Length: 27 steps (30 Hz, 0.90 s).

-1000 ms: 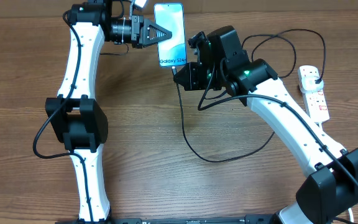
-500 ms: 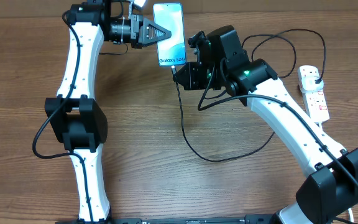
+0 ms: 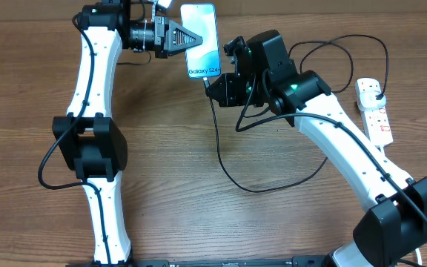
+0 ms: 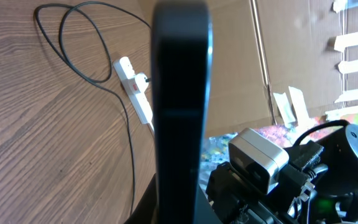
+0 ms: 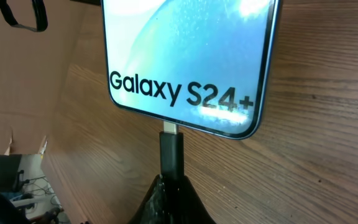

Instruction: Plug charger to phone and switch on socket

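Black plastic is being pinched by the right gripper (image 5: 169, 193): its jaws are being held closed on the connector end of the charger (image 5: 171, 152), right at the lower edge of the phone (image 5: 188, 56). A short strip of bare metal tip is showing between the connector body and the phone's frame, so the plug is being judged as not fully home.

Trouble could be caused by a push that is off the port's line, and the tip could be jammed or bent. The phone is being held by the left gripper (image 3: 193, 38), closed on its side at the far middle of the table (image 3: 199, 222). It is being held clear of the wood. With only that side grip, it could be twisted or pushed out by the insertion force. The connector could also be tugged back out by the long looping cable if the right arm is drawn away too fast.

The phone is being seen as a slim slab with a dark frame, its light-blue screen lit and "Galaxy S24+" along the bottom. The socket (image 3: 374, 111) is lying well apart at the right edge, and its switch position cannot be read.
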### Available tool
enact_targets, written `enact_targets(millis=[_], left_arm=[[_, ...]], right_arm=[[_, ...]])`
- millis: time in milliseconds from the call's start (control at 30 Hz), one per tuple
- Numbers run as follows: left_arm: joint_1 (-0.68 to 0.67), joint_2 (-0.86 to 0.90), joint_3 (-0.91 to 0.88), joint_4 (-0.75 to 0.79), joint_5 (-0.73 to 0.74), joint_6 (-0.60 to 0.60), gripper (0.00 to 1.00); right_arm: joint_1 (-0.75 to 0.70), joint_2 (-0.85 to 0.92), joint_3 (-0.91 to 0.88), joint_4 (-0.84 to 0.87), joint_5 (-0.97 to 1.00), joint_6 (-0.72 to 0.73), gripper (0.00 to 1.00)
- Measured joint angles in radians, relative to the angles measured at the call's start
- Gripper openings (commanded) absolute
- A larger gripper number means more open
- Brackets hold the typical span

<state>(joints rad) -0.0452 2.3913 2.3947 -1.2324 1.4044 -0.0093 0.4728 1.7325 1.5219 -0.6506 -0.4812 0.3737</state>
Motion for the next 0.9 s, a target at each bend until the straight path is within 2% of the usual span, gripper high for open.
enact_targets(millis=[367,900], left_arm=[[0.002,0.000,0.000,0.003,-0.007,-0.067,0.04],[0.016,0.000,0.000,0.007,-0.006,-0.089,0.04]], right_arm=[[0.002,0.000,0.000,0.011,0.000,0.016,0.04],[0.008,0.000,0.000,0.041,0.007,0.060,0.04]])
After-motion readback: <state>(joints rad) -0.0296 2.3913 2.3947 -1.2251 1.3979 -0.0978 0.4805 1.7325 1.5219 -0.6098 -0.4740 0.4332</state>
